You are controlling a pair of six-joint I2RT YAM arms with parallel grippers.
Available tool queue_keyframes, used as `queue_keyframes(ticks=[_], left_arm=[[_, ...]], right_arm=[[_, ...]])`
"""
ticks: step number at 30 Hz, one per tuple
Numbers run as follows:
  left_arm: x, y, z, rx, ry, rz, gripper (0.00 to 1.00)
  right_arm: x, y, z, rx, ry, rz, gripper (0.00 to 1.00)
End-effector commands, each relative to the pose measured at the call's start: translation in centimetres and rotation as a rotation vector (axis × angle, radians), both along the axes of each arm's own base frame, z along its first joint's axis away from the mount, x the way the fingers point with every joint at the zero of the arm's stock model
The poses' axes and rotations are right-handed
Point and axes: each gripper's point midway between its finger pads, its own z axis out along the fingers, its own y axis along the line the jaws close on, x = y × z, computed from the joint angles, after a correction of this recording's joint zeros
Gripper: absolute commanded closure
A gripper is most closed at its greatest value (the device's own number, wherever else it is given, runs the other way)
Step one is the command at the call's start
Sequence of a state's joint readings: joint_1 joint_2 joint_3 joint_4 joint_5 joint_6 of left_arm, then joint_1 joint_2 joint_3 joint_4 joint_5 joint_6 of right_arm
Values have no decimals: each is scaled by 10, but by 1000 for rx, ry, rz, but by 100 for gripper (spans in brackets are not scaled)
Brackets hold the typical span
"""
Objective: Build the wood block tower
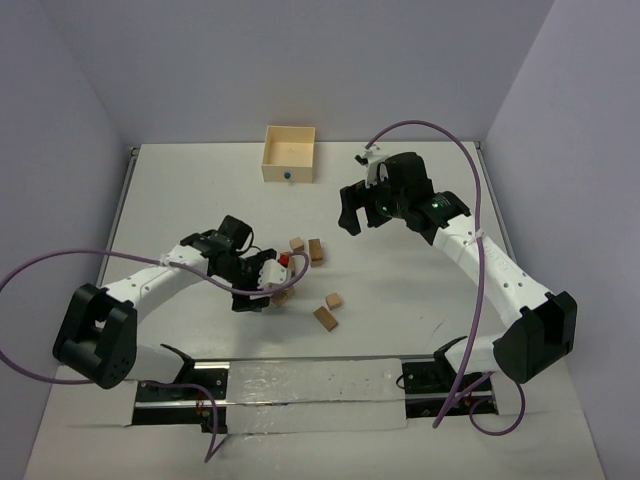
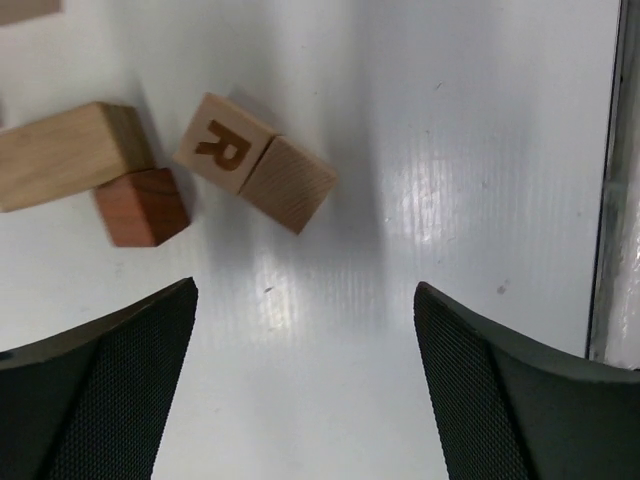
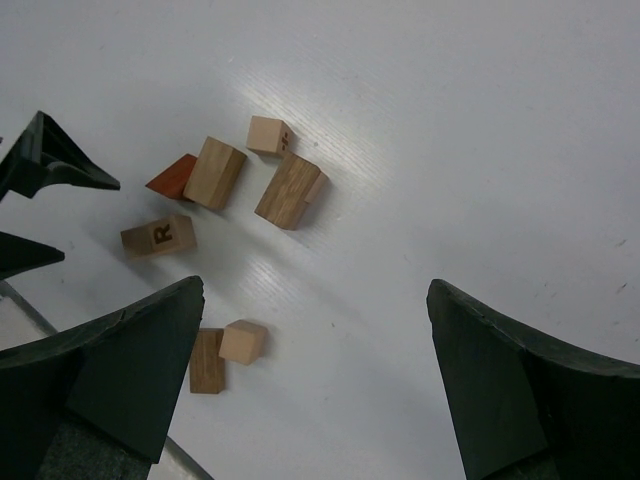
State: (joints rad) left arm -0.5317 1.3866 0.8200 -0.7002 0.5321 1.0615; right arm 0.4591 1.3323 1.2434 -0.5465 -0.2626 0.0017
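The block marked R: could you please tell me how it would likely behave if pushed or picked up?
The block marked R looks like solid wood with flat faces, so probably stiff and apt to slide, not roll. The table looks glossy, so a push may skid it. It is small beside the left gripper, so likely light.

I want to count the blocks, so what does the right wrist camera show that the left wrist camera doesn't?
Only the right wrist view: a pale cube, a small light block against a brown one, and the open right gripper. Only the left wrist view: the open left gripper over the table. Both: the R block, the reddish block and the tan brick touching it. A block sliver at the left wrist view's top corner may be the darker brick.
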Motion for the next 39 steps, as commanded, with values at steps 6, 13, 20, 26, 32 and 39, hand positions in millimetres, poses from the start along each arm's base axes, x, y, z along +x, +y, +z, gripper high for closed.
queue_keyframes(ticks=[6, 13, 20, 26, 32, 39], left_arm=[[6, -16, 44, -96, -90, -293, 1], [25, -43, 46, -140, -127, -422, 1], [25, -54, 26, -110, -133, -462, 1], [17, -60, 15, -95, -122, -451, 1], [17, -61, 6, -78, -112, -435, 2], [16, -60, -6, -58, -79, -439, 5]], right_arm=[[2, 2, 16, 16, -37, 24, 0], [3, 1, 13, 3, -30, 24, 0], [2, -2, 8, -13, -26, 25, 0], [3, 1, 1, -8, -7, 30, 0], [4, 3, 3, 1, -6, 36, 0], [3, 3, 1, 5, -2, 38, 0]])
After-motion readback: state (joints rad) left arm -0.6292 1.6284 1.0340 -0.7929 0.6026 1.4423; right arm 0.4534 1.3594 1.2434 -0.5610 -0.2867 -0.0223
